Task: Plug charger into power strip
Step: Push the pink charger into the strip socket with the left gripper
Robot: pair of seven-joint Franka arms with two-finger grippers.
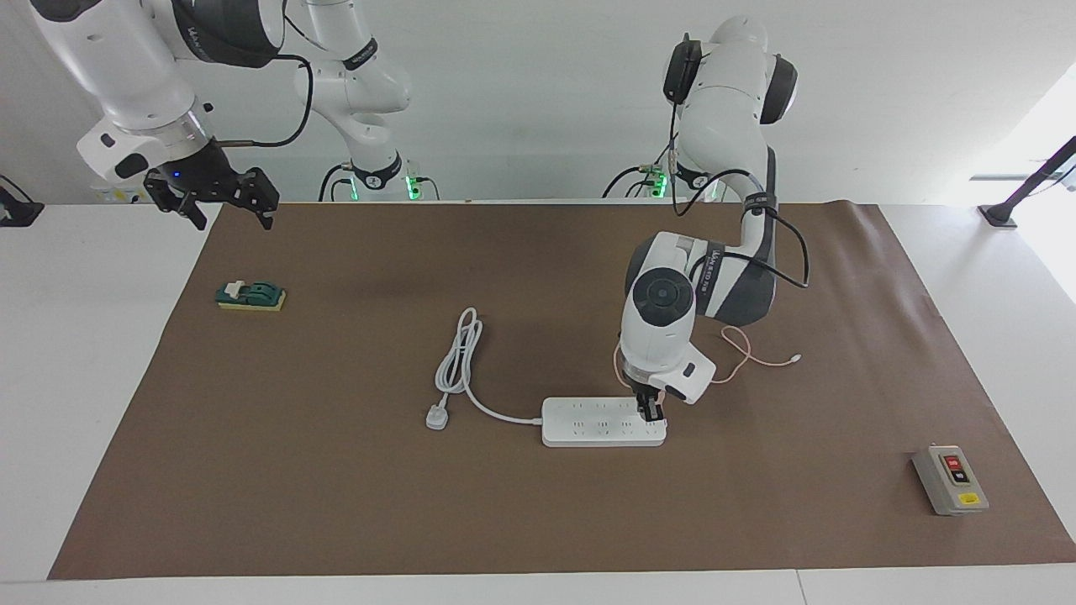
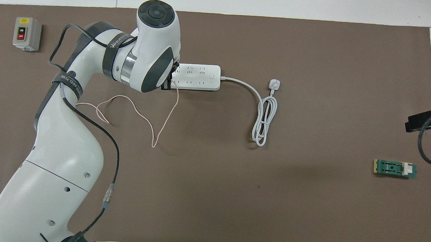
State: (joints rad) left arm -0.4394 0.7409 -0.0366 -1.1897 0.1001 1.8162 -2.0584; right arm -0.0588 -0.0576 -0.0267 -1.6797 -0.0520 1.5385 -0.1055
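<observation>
Strip (image 1: 593,423) lies flat near the middle of the brown mat (image 1: 538,521), its thick white cord (image 1: 461,361) looping toward the robots and ending in a three-pin plug (image 1: 435,416). Left gripper (image 1: 650,411) presses down on the strip's end toward the left arm's end of the surface, jaws partly open; the charger body is hidden there, so whether it is held cannot be told. Its pink cable (image 2: 152,121) trails from the gripper toward the robots. Right gripper (image 1: 220,202) waits over the mat's side edge, jaws apart, above a green block (image 1: 250,295). A switch box (image 1: 950,480) sits apart.
</observation>
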